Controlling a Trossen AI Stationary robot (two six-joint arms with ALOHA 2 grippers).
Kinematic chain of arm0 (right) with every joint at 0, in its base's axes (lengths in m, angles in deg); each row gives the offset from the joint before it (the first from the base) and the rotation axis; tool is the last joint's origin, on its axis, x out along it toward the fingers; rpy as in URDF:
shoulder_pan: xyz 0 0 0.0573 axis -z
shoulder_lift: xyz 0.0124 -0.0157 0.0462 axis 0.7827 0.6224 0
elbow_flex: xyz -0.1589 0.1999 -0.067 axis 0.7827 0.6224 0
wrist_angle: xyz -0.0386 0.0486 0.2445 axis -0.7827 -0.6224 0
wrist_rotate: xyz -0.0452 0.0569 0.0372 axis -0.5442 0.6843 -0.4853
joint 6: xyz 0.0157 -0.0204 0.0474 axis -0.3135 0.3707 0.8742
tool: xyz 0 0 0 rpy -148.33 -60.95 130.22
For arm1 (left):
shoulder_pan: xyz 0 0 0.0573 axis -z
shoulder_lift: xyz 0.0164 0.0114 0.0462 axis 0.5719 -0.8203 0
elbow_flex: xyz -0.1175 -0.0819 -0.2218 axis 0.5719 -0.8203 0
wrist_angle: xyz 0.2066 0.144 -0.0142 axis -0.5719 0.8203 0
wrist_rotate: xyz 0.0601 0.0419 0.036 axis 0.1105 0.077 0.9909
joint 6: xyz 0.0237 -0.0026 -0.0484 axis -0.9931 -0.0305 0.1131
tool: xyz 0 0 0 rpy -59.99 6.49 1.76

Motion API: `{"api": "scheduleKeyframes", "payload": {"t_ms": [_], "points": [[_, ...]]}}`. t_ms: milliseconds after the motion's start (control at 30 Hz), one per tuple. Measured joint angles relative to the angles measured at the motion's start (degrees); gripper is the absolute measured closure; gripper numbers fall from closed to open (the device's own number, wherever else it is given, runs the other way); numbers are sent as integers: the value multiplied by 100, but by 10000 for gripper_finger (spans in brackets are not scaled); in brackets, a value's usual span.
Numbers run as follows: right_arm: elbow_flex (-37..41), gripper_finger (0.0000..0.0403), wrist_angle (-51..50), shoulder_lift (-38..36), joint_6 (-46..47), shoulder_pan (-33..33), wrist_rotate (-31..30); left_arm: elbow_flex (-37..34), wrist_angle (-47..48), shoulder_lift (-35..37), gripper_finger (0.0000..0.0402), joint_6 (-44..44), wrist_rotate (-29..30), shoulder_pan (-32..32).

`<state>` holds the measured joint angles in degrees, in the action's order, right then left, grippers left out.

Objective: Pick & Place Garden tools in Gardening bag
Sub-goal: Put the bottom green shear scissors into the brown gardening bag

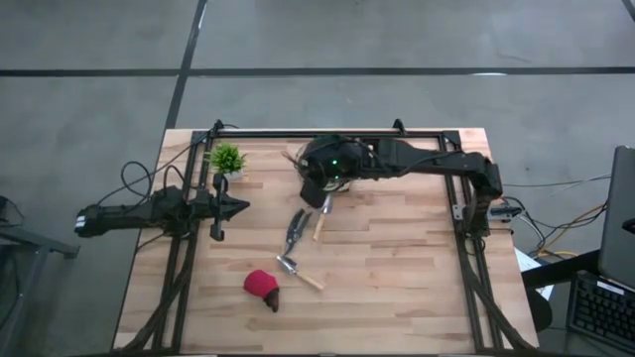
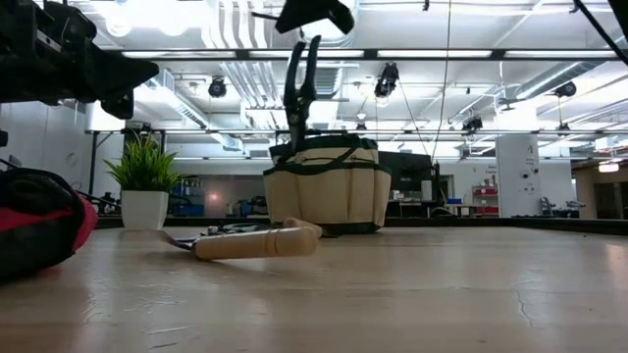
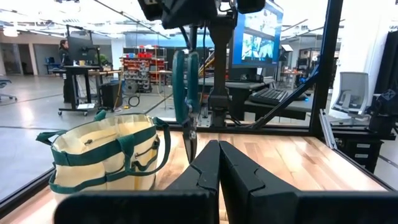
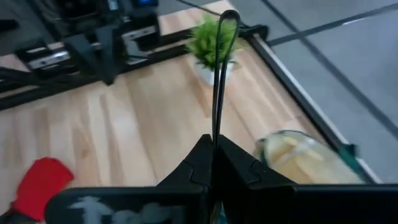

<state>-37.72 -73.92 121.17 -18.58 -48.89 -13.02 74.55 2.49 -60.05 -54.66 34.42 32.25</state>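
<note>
A: How far along does this look?

B: Midway at most, I'd judge. The right gripper [image 2: 312,22] has its fingers clamped on a pruner [image 2: 298,88], hanging point-down just over the bag [image 2: 326,186] at the back of the tabletop [image 1: 397,258]. It isn't inside yet.

A: And what's left out?

B: On the wood there's another pruner [image 1: 295,228], a trowel [image 1: 321,217] just beside it, a second trowel [image 1: 298,273] nearer the front, and the red item [image 1: 262,286] close by that. All but the first trowel lie well apart from the bag.

A: The left arm?

B: Waiting at the left side, near the plant [image 1: 227,159]. The left gripper [image 1: 220,206] holds nothing; its fingers [image 3: 245,177] look pressed together.

A: Anything you can't make out?

B: Plenty. From above, the right arm covers most of the bag, so whether anything already sits in it I cannot tell. The low view shows only the bag's outside wall. The right wrist view catches part of the bag's open top, not the whole inside, and the pruner's tip is cut off there.
</note>
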Motion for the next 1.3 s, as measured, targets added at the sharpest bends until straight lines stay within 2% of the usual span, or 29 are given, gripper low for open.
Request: {"api": "scheduleKeyframes", "payload": {"t_ms": [233, 667, 1067, 1300], "points": [[11, 395, -378, -333, 32, 113, -329, 1, 5, 2, 392, 0, 1, -2], [24, 395, -722, -502, 35, 282, -435, 1, -7, 0, 392, 0, 1, -2], [37, 395, -1281, -1067, 0, 449, -744, 0, 7, 0, 392, 0, 1, -2], [59, 395, -2026, -1341, 309, 541, -1446, 0, 4, 1, 392, 0, 1, -2]]}}
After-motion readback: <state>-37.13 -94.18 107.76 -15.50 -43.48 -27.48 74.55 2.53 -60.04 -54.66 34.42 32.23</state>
